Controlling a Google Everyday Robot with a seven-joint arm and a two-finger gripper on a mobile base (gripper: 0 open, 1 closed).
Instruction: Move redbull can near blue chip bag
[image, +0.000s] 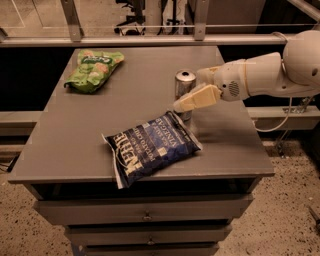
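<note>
The redbull can (185, 84) stands upright on the grey table (75, 145), right behind the upper right corner of the blue chip bag (150, 148), which lies flat near the front edge. My gripper (182, 102) reaches in from the right. Its cream near finger (197, 98) lies across the front of the can, the other finger is hidden behind it, and the gripper is wide open. The can's foot almost touches the bag.
A bright green chip bag (92, 69) lies at the table's back left corner. My white arm (260, 75) spans the right side of the table. Drawers (145, 216) sit below the front edge, and a rail (150, 39) runs behind the table.
</note>
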